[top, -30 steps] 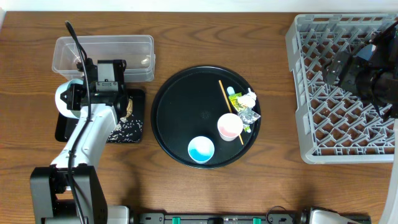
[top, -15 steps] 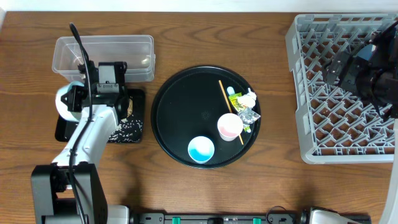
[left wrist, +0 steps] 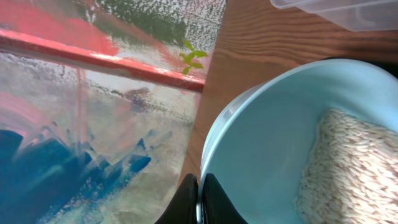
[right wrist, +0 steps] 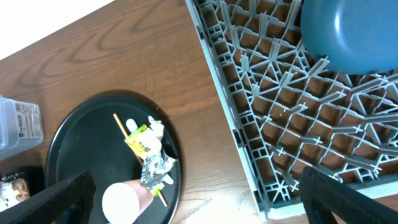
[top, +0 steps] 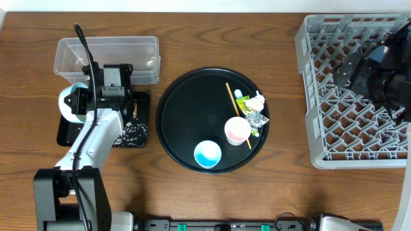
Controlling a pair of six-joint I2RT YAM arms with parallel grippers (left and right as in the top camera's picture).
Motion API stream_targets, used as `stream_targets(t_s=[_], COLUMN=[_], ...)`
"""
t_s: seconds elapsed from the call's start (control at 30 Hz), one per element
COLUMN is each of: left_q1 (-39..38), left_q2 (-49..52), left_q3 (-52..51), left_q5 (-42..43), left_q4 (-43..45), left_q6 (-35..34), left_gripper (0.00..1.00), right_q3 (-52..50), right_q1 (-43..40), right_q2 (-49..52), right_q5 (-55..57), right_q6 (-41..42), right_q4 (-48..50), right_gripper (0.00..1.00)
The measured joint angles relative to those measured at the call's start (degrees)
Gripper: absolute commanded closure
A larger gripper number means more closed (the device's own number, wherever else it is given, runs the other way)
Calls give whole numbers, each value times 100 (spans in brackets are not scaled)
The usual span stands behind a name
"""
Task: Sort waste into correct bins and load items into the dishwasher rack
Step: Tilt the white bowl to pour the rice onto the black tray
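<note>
My left gripper (left wrist: 199,199) is shut on the rim of the white bowl (left wrist: 267,143), which still holds loose rice (left wrist: 354,168). Overhead, the bowl (top: 68,101) is tipped at the left edge of the shallow black tray (top: 141,96), where rice (top: 132,133) and a brownish lump (top: 134,112) lie. The clear tub (top: 109,54) stands just behind. My right gripper (right wrist: 205,199) is open and empty above the grey rack (top: 350,135), which holds the dark blue plate (right wrist: 354,31). The light blue bowl (top: 207,154), pink cup (top: 237,130), stick (top: 234,106), wrappers (top: 255,118) and tissue (top: 258,99) lie on the round tray.
The large round black tray (top: 186,102) sits mid-table between the bins and the rack. The right wrist view shows it too (right wrist: 68,143), with the rack's corner (right wrist: 261,186) near the table's front.
My left gripper has shifted very slightly with the bowl over the black tray. The right arm has not moved.
</note>
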Motion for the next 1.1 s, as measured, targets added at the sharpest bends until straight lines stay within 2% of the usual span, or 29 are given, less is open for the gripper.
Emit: stream_targets(t_s=[0.4,0.8,1.1], left_q1=[0,0,0], left_q2=[0,0,0], left_q3=[-17,-20,-160], left_q5=[20,17,20], left_q4=[710,870,927], left_q6=[704,2277,2573], left_gripper=[94,94,94], right_q3=[0,0,0], right_q1=[0,0,0], right_q2=[0,0,0], right_q5=[0,0,0], right_q6=[2,0,0], right_q4=[-2,-2,-2], right_gripper=[1,1,1])
